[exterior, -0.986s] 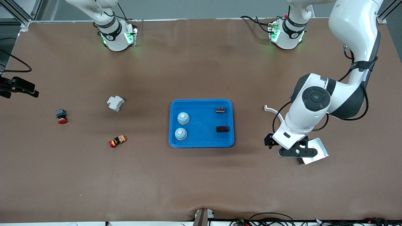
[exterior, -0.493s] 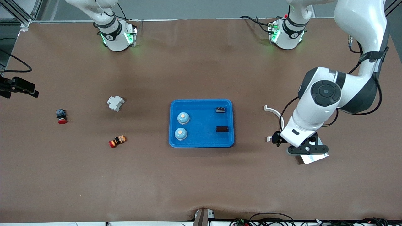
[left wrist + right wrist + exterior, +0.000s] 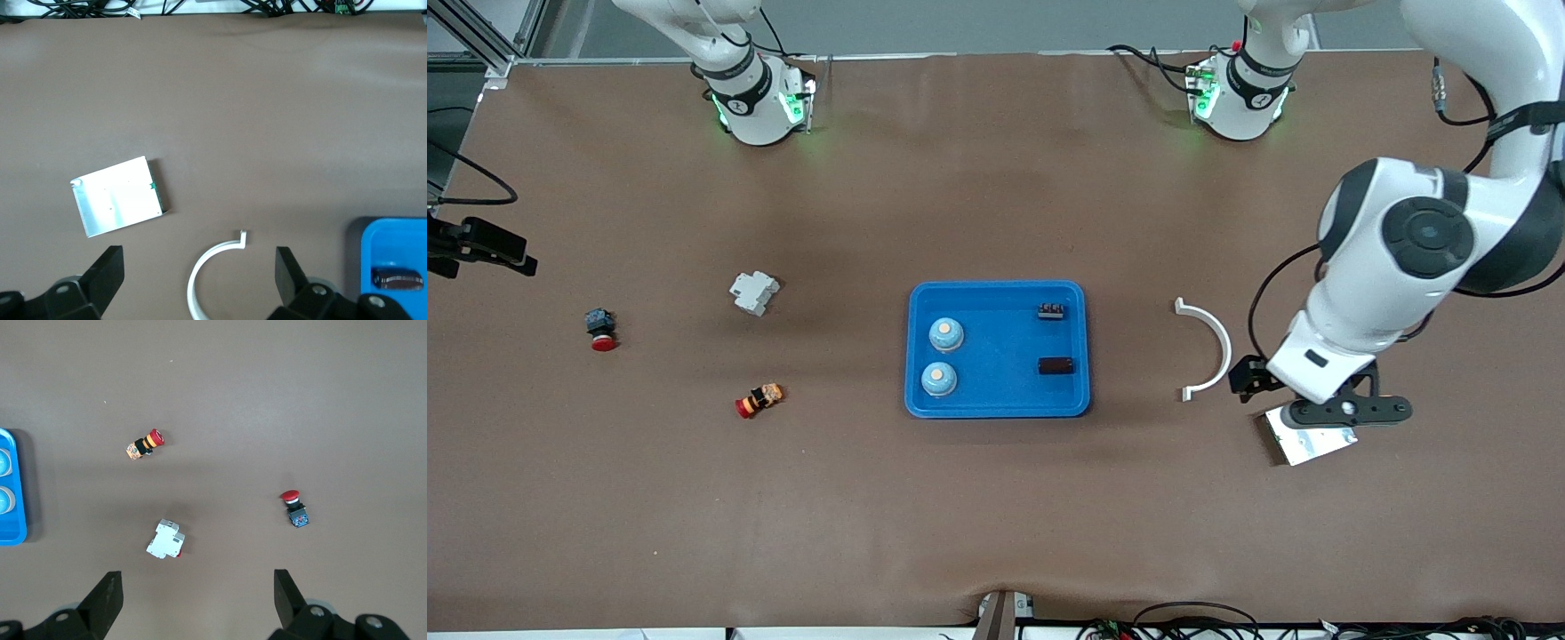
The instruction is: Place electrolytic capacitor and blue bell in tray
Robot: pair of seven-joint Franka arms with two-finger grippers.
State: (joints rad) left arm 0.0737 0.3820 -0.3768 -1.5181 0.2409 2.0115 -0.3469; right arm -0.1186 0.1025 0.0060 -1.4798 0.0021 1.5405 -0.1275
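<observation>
The bright blue tray [image 3: 998, 405] lies mid-table. In it are two blue bells [image 3: 945, 334] [image 3: 938, 379], a dark cylindrical capacitor [image 3: 1056, 365] and a small dark part [image 3: 1051, 311]. My left gripper [image 3: 1344, 412] is open and empty, up over the silver plate [image 3: 1307, 442] toward the left arm's end. In the left wrist view, the left gripper [image 3: 199, 261] is open above the table, with the tray corner [image 3: 373, 240] and the capacitor [image 3: 397, 278] at the edge. My right gripper [image 3: 197, 583] is open and empty, high over the table, partly in the front view at its left edge.
A white curved clip [image 3: 1209, 348] lies between the tray and the silver plate [image 3: 117, 195]. Toward the right arm's end lie a white breaker [image 3: 753, 292], an orange-and-red button [image 3: 759, 399] and a dark button with a red cap [image 3: 600, 328].
My left arm has swung away from the tray toward its own end of the table, uncovering the white clip. Nothing on the table has moved.
</observation>
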